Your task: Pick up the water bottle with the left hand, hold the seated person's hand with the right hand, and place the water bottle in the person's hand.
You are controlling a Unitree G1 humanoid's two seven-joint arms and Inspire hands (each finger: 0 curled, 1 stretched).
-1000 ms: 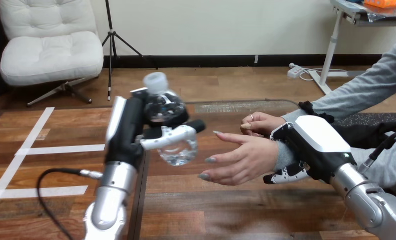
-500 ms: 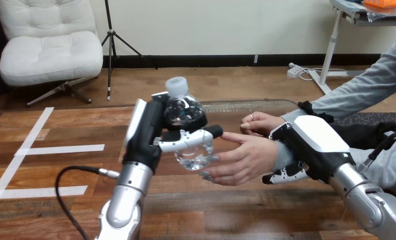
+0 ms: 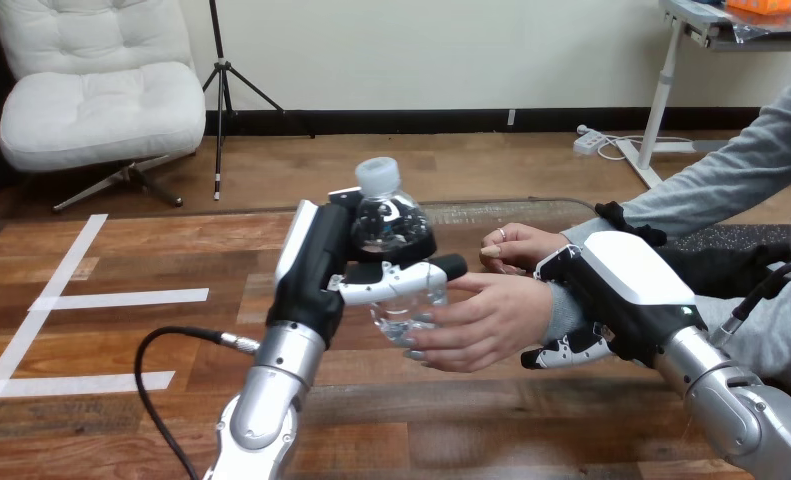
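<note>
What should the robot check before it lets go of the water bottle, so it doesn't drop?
1. Left hand grips the water bottle: ok, fingers and thumb are curled round it.
2. Cap on and bottle near upright: ok.
3. Bottle reaches the person's hand: ok, its lower part sits against the fingers.
4. Person's fingers closed firmly round the bottle: cannot tell; they curl under it, but the grip is partly hidden.
5. Right hand steadies the person: ok, it is curled round the wrist.
</note>
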